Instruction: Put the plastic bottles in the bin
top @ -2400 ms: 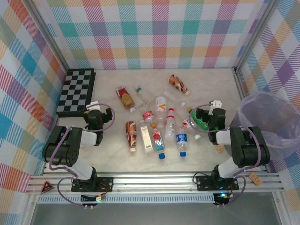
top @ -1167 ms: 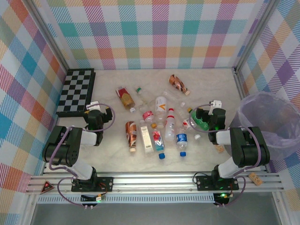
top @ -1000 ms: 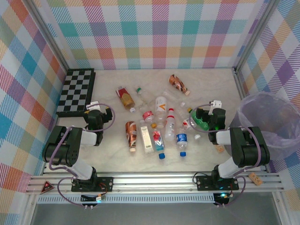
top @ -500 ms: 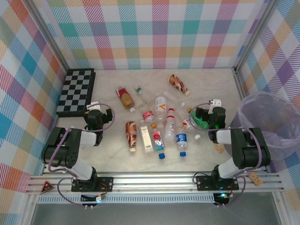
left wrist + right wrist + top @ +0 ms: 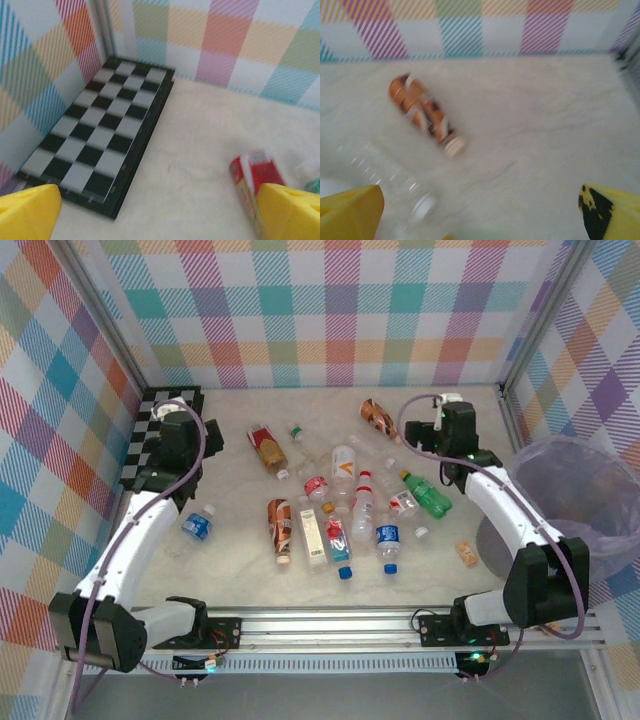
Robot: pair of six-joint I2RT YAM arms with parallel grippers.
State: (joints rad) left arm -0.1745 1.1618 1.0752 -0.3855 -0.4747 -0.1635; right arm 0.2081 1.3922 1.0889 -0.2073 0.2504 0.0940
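I'm running a lab test booth: pastel plaid cloth walls (image 5: 340, 320), a bare aluminium frame rail (image 5: 330, 625) along the pale marbled table's (image 5: 230, 570) near edge.

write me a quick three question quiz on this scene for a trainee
1. True or false: the left claw and the right claw both stand open, with nothing between their fingers.
2. What lies flat in the far left corner of the table? A) chessboard B) tray C) towel
3. Fill in: the bin stands on the robot's ___ side.
Key: 1 true; 2 A; 3 right.
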